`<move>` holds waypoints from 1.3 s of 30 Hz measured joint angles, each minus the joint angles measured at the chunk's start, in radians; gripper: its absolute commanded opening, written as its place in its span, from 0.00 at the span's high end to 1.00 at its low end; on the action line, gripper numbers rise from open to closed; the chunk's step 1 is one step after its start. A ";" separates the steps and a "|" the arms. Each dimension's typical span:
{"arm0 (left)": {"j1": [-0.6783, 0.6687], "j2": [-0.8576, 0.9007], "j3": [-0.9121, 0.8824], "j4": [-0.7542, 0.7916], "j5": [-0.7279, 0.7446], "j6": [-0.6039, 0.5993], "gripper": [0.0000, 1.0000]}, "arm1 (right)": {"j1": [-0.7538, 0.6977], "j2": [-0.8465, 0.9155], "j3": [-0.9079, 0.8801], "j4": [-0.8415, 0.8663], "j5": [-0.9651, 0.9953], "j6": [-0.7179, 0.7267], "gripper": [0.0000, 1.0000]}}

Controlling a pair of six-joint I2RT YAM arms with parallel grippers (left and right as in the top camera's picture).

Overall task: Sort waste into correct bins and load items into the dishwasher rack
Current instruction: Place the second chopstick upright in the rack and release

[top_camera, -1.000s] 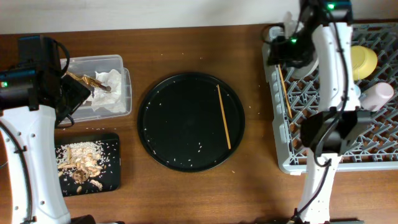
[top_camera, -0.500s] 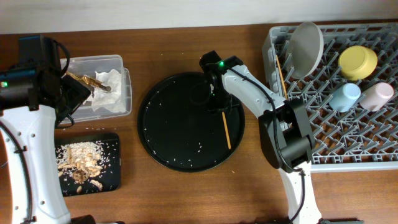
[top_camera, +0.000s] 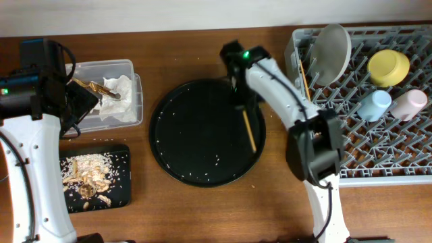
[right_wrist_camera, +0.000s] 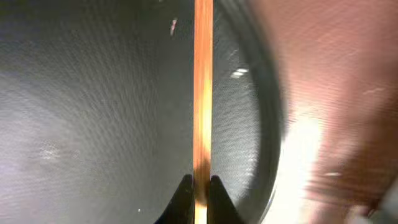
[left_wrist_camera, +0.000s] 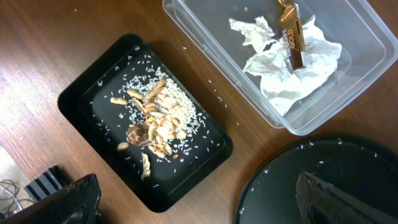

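Note:
One wooden chopstick (top_camera: 249, 130) (right_wrist_camera: 203, 93) is just above the large round black tray, and my right gripper (top_camera: 241, 105) (right_wrist_camera: 199, 186) is shut on its upper end. A second chopstick (top_camera: 304, 79) rests in the dishwasher rack (top_camera: 378, 145), which also holds the upright grey plate (top_camera: 333, 44), yellow bowl (top_camera: 388, 67), light-blue cup (top_camera: 373, 103) and pink cup (top_camera: 410, 101). The clear tub (top_camera: 131, 101) (left_wrist_camera: 367, 81) holds white napkins (left_wrist_camera: 292, 68) and a brownish wrapper (left_wrist_camera: 290, 37). In the shallow black tray (top_camera: 121, 189) (left_wrist_camera: 87, 112) lie the nut-like scraps (left_wrist_camera: 155, 118). My left gripper (left_wrist_camera: 196, 186) hangs open above both bins.
The large round black tray (top_camera: 196, 135) sits mid-table, dotted with white crumbs. Crumbs also speckle the wooden table between the bins. The right arm stretches from the front edge across the rack's left side to the round tray.
My right arm swung from the rack to the round tray and shut on the chopstick, whose free end has swung slightly right. The left arm has not moved.

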 measured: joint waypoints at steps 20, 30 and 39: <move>0.000 0.000 0.000 -0.001 0.003 0.000 0.01 | -0.451 -0.010 0.170 -0.015 0.001 -0.172 0.63; 0.000 0.000 0.000 0.001 0.003 0.000 0.01 | -0.291 -0.486 0.016 -0.363 -0.068 -0.047 0.69; 0.000 0.000 0.003 0.000 0.003 0.000 0.01 | -0.096 -1.220 -0.604 -0.363 -0.090 0.032 0.02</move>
